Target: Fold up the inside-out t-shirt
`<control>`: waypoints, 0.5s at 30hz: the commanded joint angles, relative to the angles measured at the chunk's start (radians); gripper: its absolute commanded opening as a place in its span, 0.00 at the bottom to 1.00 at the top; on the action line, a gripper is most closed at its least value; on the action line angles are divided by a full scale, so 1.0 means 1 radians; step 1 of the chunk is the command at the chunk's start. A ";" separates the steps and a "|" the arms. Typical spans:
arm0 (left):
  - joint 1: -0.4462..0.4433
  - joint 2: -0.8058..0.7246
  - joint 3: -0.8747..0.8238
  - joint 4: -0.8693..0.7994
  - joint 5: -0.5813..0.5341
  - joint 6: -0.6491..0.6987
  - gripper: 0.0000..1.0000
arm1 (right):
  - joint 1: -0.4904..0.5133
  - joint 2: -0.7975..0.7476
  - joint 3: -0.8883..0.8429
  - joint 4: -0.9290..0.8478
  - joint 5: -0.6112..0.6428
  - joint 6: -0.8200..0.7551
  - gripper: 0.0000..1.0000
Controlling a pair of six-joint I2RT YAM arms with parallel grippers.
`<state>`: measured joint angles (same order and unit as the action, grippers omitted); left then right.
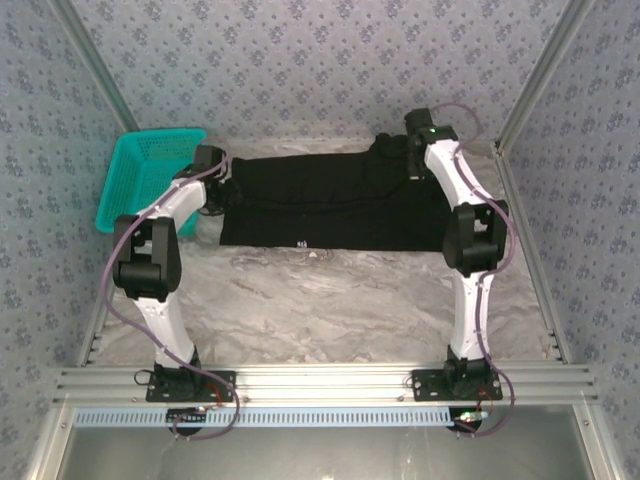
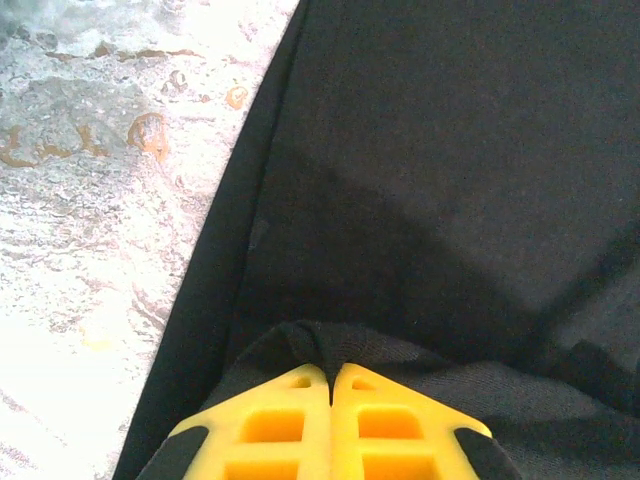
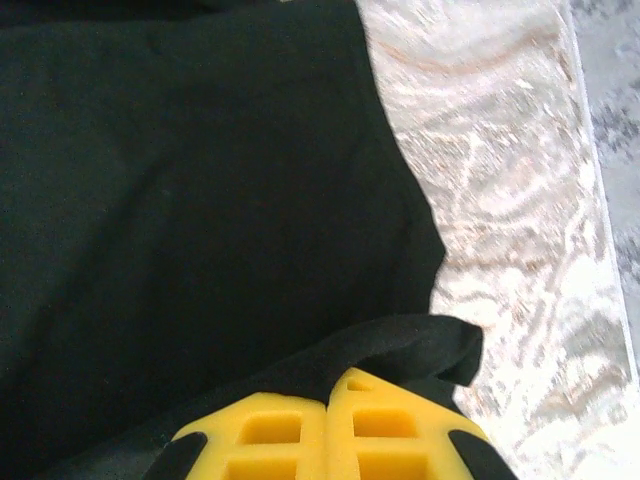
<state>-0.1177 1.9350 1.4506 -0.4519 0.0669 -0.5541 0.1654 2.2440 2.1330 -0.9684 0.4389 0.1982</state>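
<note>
A: Largest entry?
B: Glossy white marbled table, the work surface.
A: Next?
B: Black soft-cloth t-shirt, partly folded into a long strip across the table's far half, plain face up, limp and lightly creased.
A: Then?
B: Teal plastic lattice basket, at the far-left corner.
A: Smallest?
B: Left gripper and right gripper, yellow fingers closed, each pinching cloth at opposite ends of the shirt, probably to lift a fold evenly.
</note>
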 commanded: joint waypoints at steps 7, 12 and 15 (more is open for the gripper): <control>0.009 0.059 0.024 0.014 -0.024 0.015 0.04 | 0.017 0.253 0.289 -0.008 -0.007 -0.023 0.26; 0.014 0.076 0.060 0.005 -0.066 0.015 0.10 | -0.007 0.260 0.377 -0.053 -0.066 -0.007 0.35; 0.019 0.057 0.057 0.012 -0.073 0.005 0.19 | -0.024 0.180 0.295 -0.048 -0.093 -0.004 0.37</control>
<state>-0.1131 2.0121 1.4776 -0.4477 0.0284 -0.5507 0.1600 2.5160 2.4443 -0.9798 0.3801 0.1791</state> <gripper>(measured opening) 0.164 0.365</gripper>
